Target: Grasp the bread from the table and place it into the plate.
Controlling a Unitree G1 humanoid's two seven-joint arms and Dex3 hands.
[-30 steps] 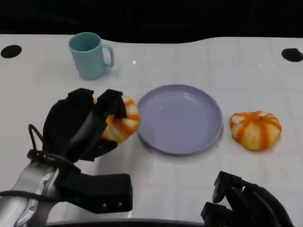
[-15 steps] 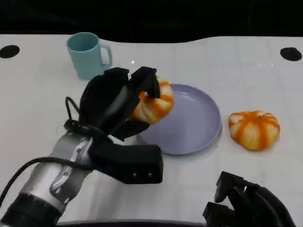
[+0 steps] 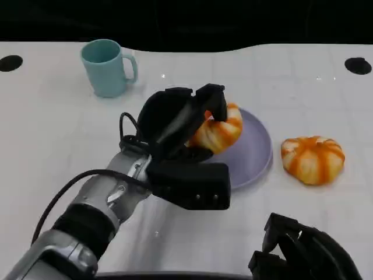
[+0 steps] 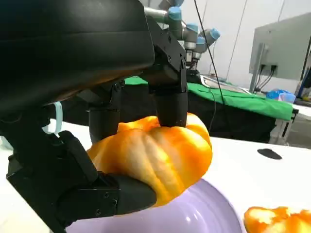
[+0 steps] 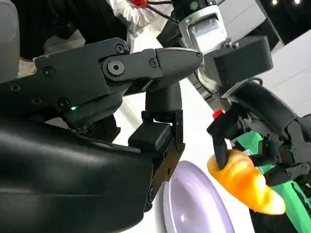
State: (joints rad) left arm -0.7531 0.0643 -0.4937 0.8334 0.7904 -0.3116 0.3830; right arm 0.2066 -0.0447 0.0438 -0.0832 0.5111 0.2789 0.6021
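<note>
- Left hand gripping bread from the side, pinched between upper and lower fingers.
- Bread held above the near-left part of the plate, apparently clear of the surface; straight down to release.
- Second bread on table, right of plate, untouched.
- Right hand low by the table's near edge, holding nothing; fingers apart or curled: cannot tell.

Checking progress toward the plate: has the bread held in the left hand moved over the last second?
Yes. The bread, held by the left hand, has travelled from left of the plate to above its left part, away from the cup.
</note>
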